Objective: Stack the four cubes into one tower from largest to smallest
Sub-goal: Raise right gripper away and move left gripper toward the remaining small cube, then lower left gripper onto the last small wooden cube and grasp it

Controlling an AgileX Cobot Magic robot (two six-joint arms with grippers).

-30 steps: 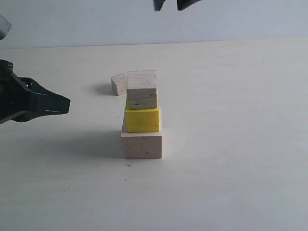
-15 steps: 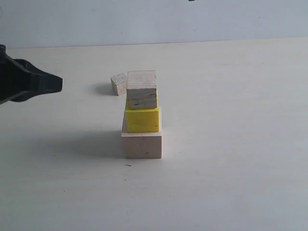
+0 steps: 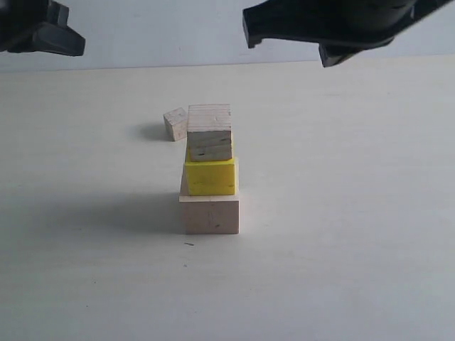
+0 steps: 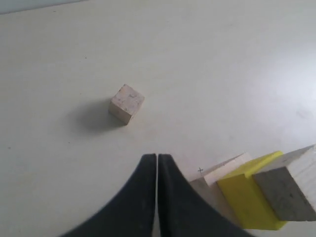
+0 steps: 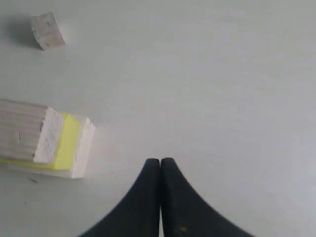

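**Last cube lay on my left claw's side**

Three cubes stood stacked mid-table: the pink cube (image 3: 210, 214) at the bottom, the yellow cube (image 3: 210, 181) on it, the tan cube (image 3: 210, 133) on top. The small cube (image 3: 175, 123) sat alone on the table (image 3: 355, 234), just to the left of the tower (image 3: 210, 170), near it but apart. The tower wanted one more piece.

My left claw (image 4: 157, 159) was pressed together with nothing in it, raised at the left edge of the scene. My right claw (image 5: 161, 162) was likewise together and empty, raised to the right of the tower.

What mattered was which side the small cube was on. It lay left of the tower, on my left claw's side. In the left wrist view it sat ahead of the shut claw with bare table between. My right claw would have had to reach past the tower for it, risking a knock, so I judged the left claw the better choice. A cube has no long axis, but this one sat turned against my claw's line. I reckoned the wrist would need a twist, and the claw to part, before coming down.
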